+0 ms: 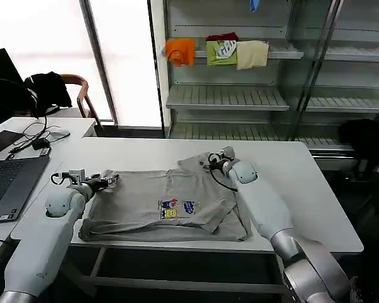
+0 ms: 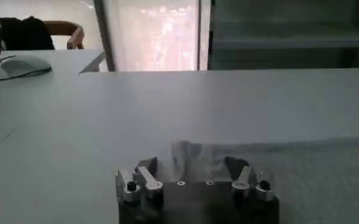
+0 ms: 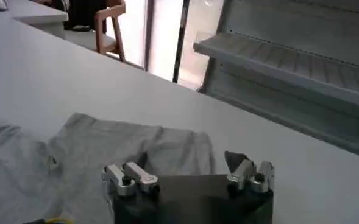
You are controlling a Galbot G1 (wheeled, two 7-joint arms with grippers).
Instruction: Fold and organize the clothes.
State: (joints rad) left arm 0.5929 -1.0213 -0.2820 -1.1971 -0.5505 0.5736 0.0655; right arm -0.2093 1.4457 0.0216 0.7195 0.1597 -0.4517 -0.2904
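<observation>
A: Right, shirt [image 1: 170,205] first. Light grey, lying partly folded on the white tabletop [image 1: 290,189], small multicoloured print facing up near the middle. Its near edge hangs close to the tabletop's front rim.

B: Left end effector [image 1: 107,180]?

A: At the shirt's left edge in the head view. From there its fingers are too small to read. The left wrist view is better: both fingers partly open, a raised fold of grey cloth [image 2: 203,159] standing between them. Whether the pads touch the fabric, cannot tell.

B: And the right end effector [image 1: 213,163]?

A: On the far right part of the shirt, by a turned-over flap. The right wrist view shows its fingers [image 3: 130,176] wide apart, a grey sleeve [image 3: 130,143] spread flat on the tabletop just beyond them. The fingertips show above the black body of the end effector.

B: Surroundings?

A: Laptop [image 1: 6,183] cut off at the left edge, cables and a mouse [image 1: 54,134] on the neighbouring desk, a chair with a dark garment [image 1: 47,88] behind. Shelving at the back holds orange [image 1: 180,50], green [image 1: 222,53] and cream [image 1: 252,53] clothes. Nothing lies between the arms and the shirt.
</observation>
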